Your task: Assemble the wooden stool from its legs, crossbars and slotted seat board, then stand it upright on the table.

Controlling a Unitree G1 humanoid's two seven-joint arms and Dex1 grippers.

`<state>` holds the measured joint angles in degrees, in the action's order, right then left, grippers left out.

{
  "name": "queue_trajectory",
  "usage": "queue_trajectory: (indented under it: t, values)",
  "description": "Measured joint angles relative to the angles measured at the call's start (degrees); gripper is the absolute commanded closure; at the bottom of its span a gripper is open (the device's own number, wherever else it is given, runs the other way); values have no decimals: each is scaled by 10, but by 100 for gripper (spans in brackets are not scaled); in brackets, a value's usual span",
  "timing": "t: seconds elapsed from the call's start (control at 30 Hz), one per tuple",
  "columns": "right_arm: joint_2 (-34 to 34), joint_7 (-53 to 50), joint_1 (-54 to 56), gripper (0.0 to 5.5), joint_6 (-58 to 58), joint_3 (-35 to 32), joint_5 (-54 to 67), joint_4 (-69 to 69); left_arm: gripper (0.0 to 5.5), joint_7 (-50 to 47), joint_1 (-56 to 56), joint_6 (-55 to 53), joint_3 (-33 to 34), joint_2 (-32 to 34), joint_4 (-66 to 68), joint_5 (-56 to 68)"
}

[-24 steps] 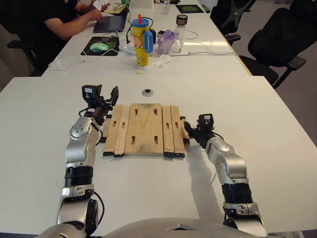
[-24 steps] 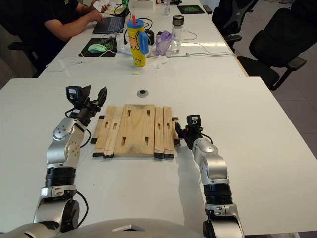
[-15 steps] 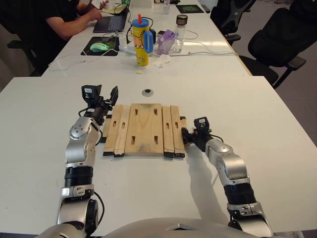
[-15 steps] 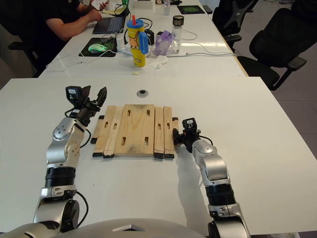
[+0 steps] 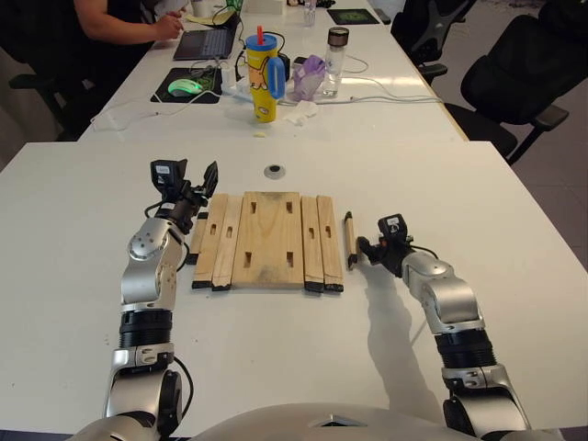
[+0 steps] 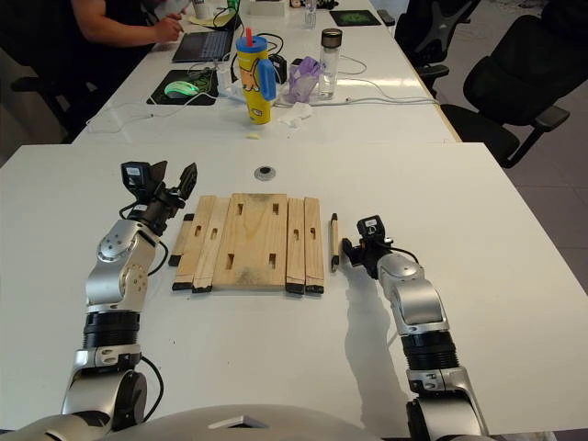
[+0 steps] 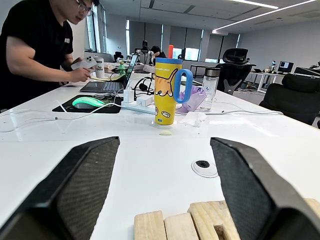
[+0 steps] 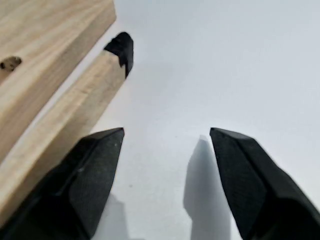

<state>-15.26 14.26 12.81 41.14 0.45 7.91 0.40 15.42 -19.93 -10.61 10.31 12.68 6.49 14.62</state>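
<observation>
Seat board (image 5: pixel 268 241) lies flat on the white table (image 5: pixel 478 193), slots up, near the middle. Slotted legs lie flat against it, one pair on its left edge (image 5: pixel 219 241) and one on its right (image 5: pixel 322 241), their black caps toward the near edge. A thin black-tipped crossbar (image 5: pixel 349 237) lies alone just right of the right-hand legs. The right gripper (image 8: pixel 166 131) sits low over the table just beside the crossbar, its fingers apart with bare table between them. The left gripper (image 7: pixel 165 142) hangs over the far left corner of the pieces, fingers wide apart. Beyond the wood is a round cable grommet (image 5: pixel 273 171). A second table behind holds a yellow mug (image 5: pixel 262 78), a clear bottle (image 5: pixel 334 55), a green mouse (image 5: pixel 186 86) and a laptop (image 5: pixel 207 41).
</observation>
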Motion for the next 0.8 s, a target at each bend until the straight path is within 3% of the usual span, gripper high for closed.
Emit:
queue_trajectory:
  t: [0.37, 0.6, 0.8]
  values:
    - [31, -42, -2, 232, -23, -53, 20, -39, 210, 1, 1, 0, -1, 0, 0, 0]
    - [102, -26, -2, 232, 64, -67, 119, -83, 210, 1, 1, 0, -2, 0, 0, 0]
    - [90, -35, -8, 232, 104, -54, 120, -95, 210, 1, 1, -1, -2, 0, 0, -1]
